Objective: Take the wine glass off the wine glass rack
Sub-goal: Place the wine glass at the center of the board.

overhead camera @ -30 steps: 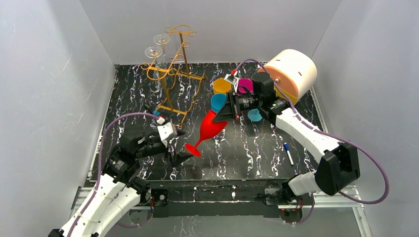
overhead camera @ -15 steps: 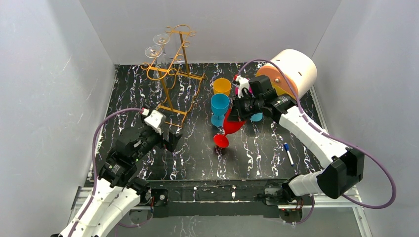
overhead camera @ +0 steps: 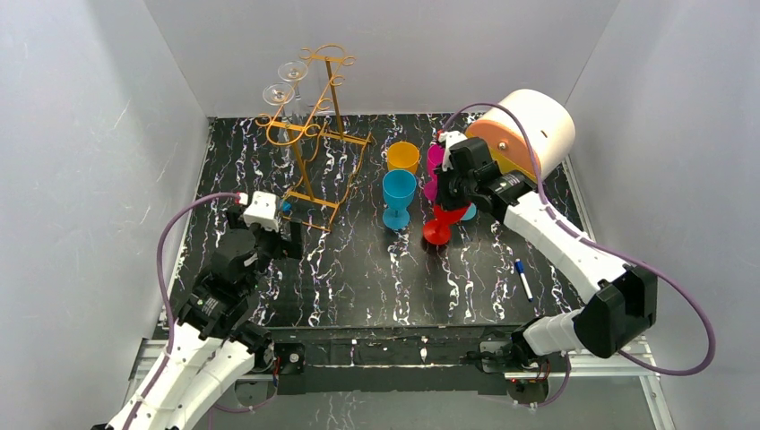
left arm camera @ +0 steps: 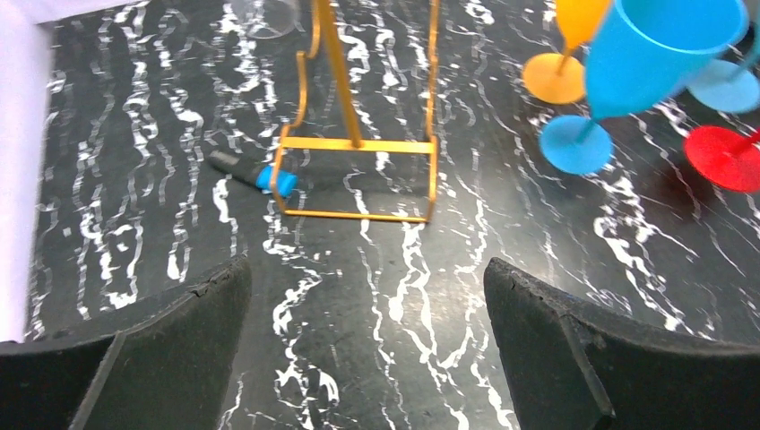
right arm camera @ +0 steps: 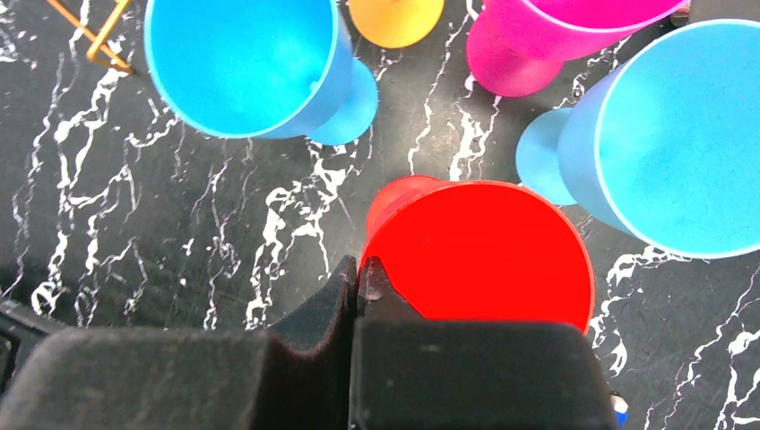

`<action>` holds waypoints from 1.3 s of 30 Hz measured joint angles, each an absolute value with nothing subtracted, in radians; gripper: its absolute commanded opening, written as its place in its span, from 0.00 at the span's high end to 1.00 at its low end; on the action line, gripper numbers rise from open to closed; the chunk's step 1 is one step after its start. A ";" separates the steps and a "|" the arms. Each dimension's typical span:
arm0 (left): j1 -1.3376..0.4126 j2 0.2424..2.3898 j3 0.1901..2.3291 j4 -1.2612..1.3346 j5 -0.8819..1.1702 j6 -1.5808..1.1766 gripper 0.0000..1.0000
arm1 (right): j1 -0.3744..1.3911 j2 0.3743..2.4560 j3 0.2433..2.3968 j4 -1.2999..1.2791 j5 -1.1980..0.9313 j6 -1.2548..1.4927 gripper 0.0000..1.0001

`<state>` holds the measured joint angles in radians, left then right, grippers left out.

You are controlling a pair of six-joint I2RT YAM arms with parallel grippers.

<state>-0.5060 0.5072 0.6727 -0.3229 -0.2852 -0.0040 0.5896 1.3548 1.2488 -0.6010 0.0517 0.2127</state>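
The golden wire wine glass rack (overhead camera: 309,134) stands at the back left with two clear wine glasses (overhead camera: 279,93) hanging upside down near its top. Its rectangular base (left arm camera: 358,143) lies ahead of my left gripper (left arm camera: 367,305), which is open and holds nothing; in the top view the left gripper (overhead camera: 287,236) sits just left of that base. My right gripper (right arm camera: 358,269) is shut on the rim of a red wine glass (right arm camera: 484,251), one finger inside and one outside. The red wine glass (overhead camera: 437,231) hangs nearly upright just above the table under the right gripper (overhead camera: 453,184).
Around the red glass stand a blue glass (right arm camera: 237,63), a light blue glass (right arm camera: 681,143), a magenta glass (right arm camera: 547,36) and an orange glass (overhead camera: 402,156). A cream and orange cylinder (overhead camera: 529,130) lies back right. Markers lie by the rack base (left arm camera: 255,175) and front right (overhead camera: 522,278).
The right arm swung the red glass from tilted to nearly upright and carried it right, in among the coloured glasses. The left arm drew back to the left toward the rack base, still open.
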 measured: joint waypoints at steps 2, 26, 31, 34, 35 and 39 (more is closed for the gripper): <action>-0.506 0.492 0.673 -0.323 -0.335 -0.009 0.02 | 0.590 1.377 1.249 -0.584 0.074 0.218 0.99; -0.506 0.474 0.672 -0.427 -0.714 -0.236 0.02 | 0.667 1.500 1.227 -0.410 0.216 0.221 0.83; -0.506 0.389 0.672 -0.430 -0.759 -0.280 0.02 | 0.675 1.512 1.227 -0.410 0.229 0.200 0.74; -0.506 0.366 0.685 -0.452 -0.759 -0.281 0.02 | 0.677 1.519 1.227 -0.412 0.230 0.194 0.67; -0.506 0.364 0.690 -0.458 -0.759 -0.282 0.02 | 0.677 1.520 1.227 -0.412 0.230 0.193 0.65; -0.506 0.368 0.709 -0.479 -0.751 -0.293 0.02 | 0.680 1.520 1.227 -0.411 0.225 0.190 0.58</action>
<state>-0.5060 0.3676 0.7090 -0.4789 -0.7513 -0.2932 0.6796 1.5204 1.2266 -0.4107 0.2253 0.1902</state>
